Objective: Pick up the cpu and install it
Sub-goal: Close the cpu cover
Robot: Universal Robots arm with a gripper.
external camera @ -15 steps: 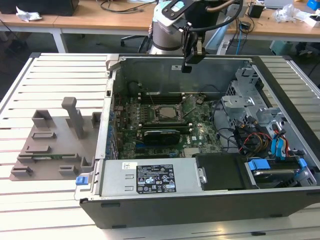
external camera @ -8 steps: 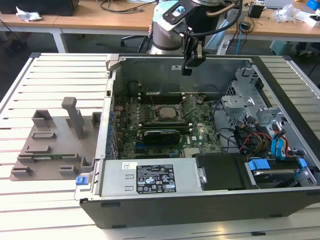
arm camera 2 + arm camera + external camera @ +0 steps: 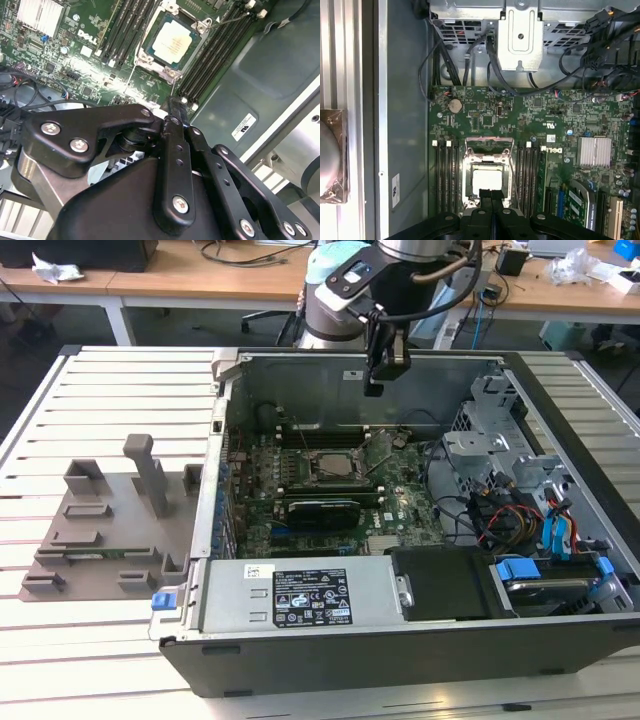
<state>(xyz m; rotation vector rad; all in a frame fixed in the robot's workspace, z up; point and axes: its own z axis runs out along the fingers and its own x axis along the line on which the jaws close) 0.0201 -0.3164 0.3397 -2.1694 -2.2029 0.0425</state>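
The cpu [image 3: 337,468], a small square chip with a pale silver top, lies flat in the motherboard socket inside the open computer case [image 3: 230,420]. Both wrist views look down on the cpu [image 3: 171,42] [image 3: 487,180] framed by the socket's metal bracket. My gripper [image 3: 373,388] hangs above the case, over the socket and well apart from the chip. Its black fingers [image 3: 491,192] are pressed together with nothing between them. In the second wrist view the gripper [image 3: 175,105] ends just short of the socket's corner.
A black card [image 3: 320,508] sits below the socket, with memory slots [image 3: 445,175] on both sides. A power supply [image 3: 300,595] fills the front, and a drive cage with cables [image 3: 500,470] is at the exterior view's right. A grey fixture tray [image 3: 100,530] lies on the slatted table.
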